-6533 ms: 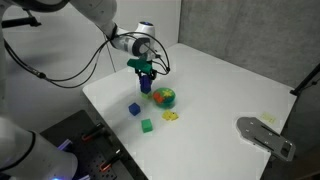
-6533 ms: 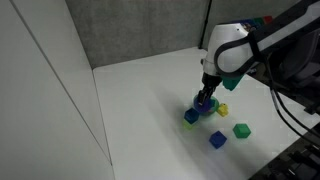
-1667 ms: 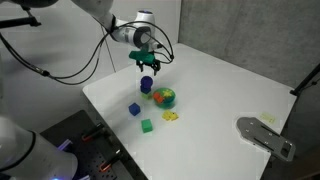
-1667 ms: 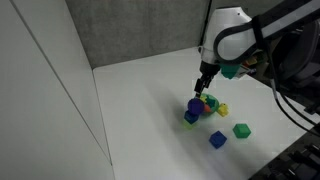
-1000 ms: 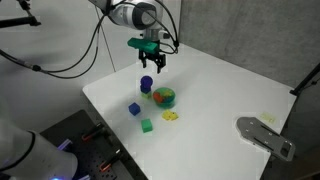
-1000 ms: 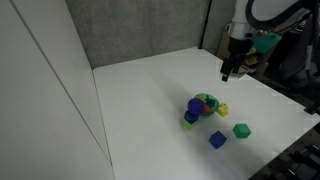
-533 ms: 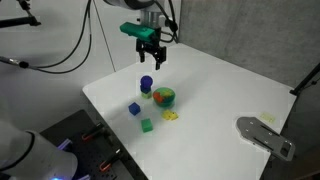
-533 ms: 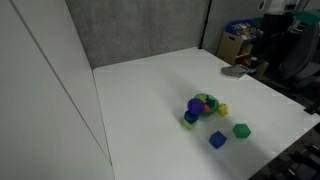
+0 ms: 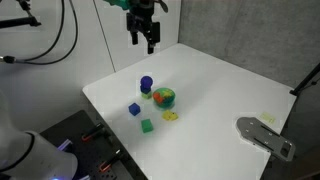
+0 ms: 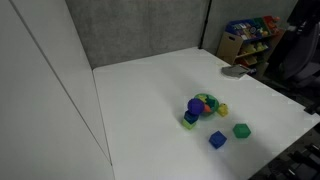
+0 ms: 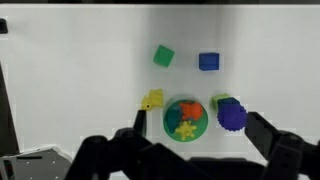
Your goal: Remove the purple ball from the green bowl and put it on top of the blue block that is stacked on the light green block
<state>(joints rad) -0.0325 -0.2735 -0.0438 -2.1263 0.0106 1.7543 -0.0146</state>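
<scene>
Wrist view, left to right: green bowl (image 11: pixel 186 118) with orange bits inside, then purple ball (image 11: pixel 231 115) just beside it, out of the bowl. In an exterior view the ball sits on the blue block (image 10: pixel 189 117), with the light green block (image 10: pixel 185 125) under that, well in from the table (image 9: pixel 230 90) edges. Placement looks done. My gripper (image 9: pixel 143 42) hangs high over the table, fingers (image 11: pixel 262 133) wide, holding nothing. Ball looks light, soft and knobbly, but it'll roll. If I re-grip, I pinch gently across its equator.

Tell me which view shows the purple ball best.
Wrist view: the ball is largest, seen from above beside the bowl. Both exterior views show it small, sitting atop the blue block.
</scene>
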